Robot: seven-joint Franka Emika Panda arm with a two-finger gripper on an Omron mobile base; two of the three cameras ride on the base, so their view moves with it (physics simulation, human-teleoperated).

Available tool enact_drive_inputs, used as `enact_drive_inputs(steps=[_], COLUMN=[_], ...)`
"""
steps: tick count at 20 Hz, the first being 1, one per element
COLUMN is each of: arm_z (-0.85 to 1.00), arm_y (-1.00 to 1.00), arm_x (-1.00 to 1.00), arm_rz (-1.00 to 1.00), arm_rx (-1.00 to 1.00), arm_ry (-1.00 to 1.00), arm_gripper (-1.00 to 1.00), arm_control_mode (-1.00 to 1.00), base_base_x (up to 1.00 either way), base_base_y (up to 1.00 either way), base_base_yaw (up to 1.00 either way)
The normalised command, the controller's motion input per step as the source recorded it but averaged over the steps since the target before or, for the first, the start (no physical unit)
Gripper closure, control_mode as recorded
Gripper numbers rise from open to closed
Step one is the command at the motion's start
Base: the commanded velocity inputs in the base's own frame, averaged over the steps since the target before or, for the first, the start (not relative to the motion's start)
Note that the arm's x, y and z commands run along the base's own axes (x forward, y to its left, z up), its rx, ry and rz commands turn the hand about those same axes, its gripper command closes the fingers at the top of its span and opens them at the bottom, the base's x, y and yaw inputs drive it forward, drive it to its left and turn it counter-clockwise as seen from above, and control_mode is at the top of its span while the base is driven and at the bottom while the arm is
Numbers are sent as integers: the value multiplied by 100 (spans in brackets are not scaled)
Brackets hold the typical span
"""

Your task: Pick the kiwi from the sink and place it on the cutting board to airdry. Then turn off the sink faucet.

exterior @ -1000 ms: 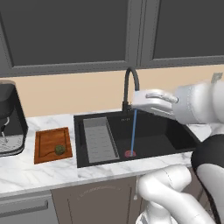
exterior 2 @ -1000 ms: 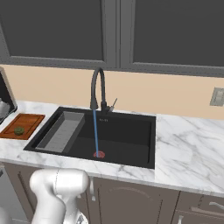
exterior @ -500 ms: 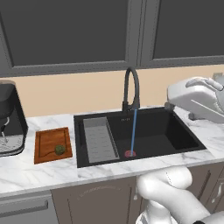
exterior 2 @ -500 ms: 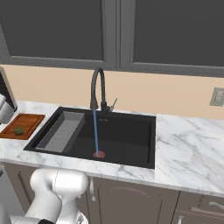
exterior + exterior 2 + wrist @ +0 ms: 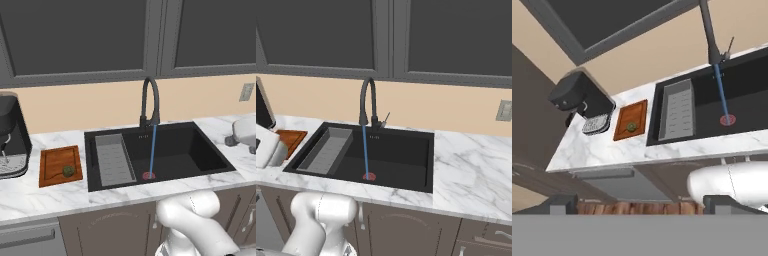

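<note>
The hand (image 5: 640,204) is held high and well back from the counter (image 5: 602,150), its two fingertips spread apart and empty. The kiwi (image 5: 68,171) is seen resting on the cutting board (image 5: 54,161) left of the sink (image 5: 200,150), apparently set there to dry. Water is seen running from the sink faucet (image 5: 150,102), which is judged to be the remaining step.
</note>
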Motion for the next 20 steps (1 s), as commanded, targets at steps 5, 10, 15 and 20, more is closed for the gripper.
enact_drive_inputs(steps=[5,10,15,20], arm_z=[-21,-24,-9,-3], arm_y=[-56,-35,-22,-5], arm_x=[1,15,10,-8], arm_rz=[25,30,24,3], arm_rx=[0,0,0,0], arm_ry=[-18,-19,-13,-1], arm_gripper=[-100,-100,-100,-100], arm_control_mode=[-100,-100,-100,-100], base_base_x=[0,0,0,0], base_base_y=[0,0,0,0], base_base_yaw=[0,0,0,0])
